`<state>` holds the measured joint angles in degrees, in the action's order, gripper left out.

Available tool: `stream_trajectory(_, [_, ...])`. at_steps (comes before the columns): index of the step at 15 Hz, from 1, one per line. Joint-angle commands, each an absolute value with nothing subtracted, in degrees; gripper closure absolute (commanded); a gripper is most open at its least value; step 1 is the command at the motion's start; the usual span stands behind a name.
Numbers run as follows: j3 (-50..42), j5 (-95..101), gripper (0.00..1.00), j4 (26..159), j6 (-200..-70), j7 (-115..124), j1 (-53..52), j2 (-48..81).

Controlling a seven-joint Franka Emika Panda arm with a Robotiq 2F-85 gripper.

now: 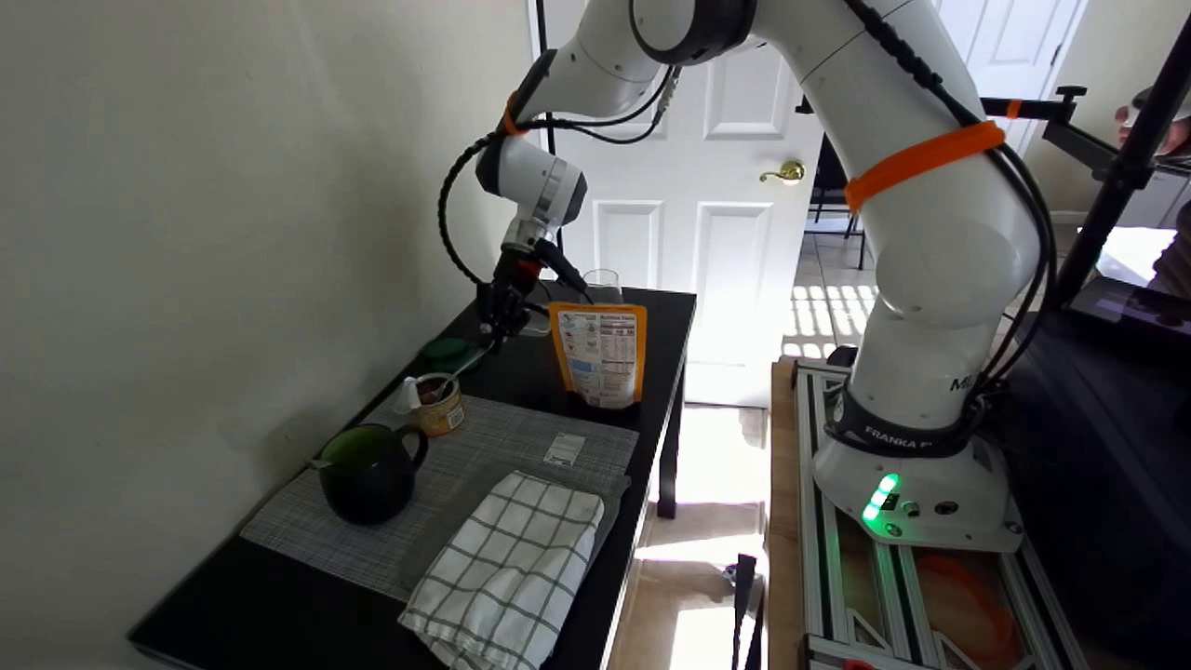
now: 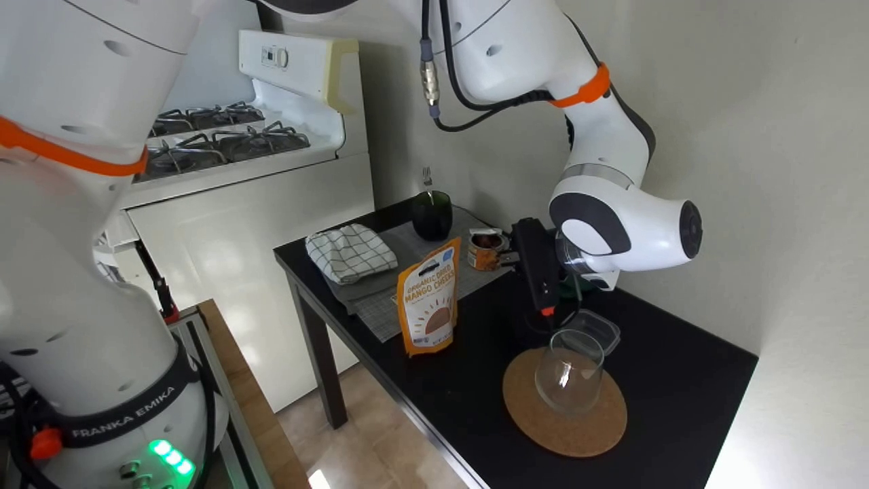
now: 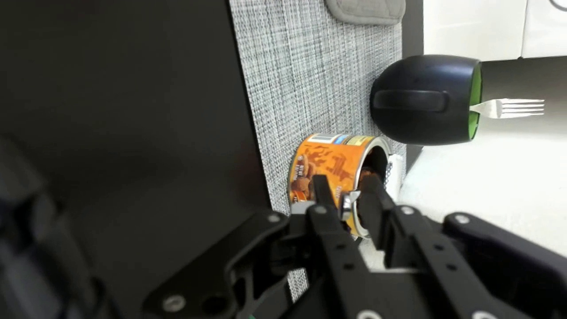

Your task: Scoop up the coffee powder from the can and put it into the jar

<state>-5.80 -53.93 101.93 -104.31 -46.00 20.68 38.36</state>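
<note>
The can is a small, open, orange-brown tin (image 1: pixel 447 416) on the grey mat, upright in both exterior views (image 2: pixel 485 257) and large in the wrist view (image 3: pixel 331 156). Dark brown contents (image 2: pixel 486 242) show inside it, and a white flap stands at its rim. My gripper (image 1: pixel 490 337) is beside the can, its fingers (image 3: pixel 347 184) narrowed on a metal spoon (image 3: pixel 347 206). The spoon (image 1: pixel 465 363) slants down into the can's mouth; its bowl is hidden. The clear glass jar (image 2: pixel 569 387) stands on a round cork mat behind the gripper; in an exterior view its rim (image 1: pixel 603 279) shows behind the pouch.
A dark green mug (image 1: pixel 368 479) holding a fork stands near the can by the wall. An orange mango pouch (image 2: pixel 430 299) stands near the table's front edge. A checked towel (image 1: pixel 521 549) lies on the mat. A clear plastic tub (image 2: pixel 599 331) sits beside the jar.
</note>
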Motion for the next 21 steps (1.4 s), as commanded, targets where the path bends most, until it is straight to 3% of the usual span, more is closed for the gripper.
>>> stream_trajectory(1, [-5.1,-54.5,0.91,99.0,-101.4,-47.5,21.9,40.9])
stream_trajectory(4, [-5.2,-54.3,0.87,97.9,-100.1,-47.7,22.0,41.6])
stream_trajectory(8, [-5.6,-52.9,1.00,99.2,-99.1,-47.8,21.0,39.9])
stream_trajectory(21, [-6.0,-49.6,0.98,100.8,-99.3,-45.2,21.0,37.0])
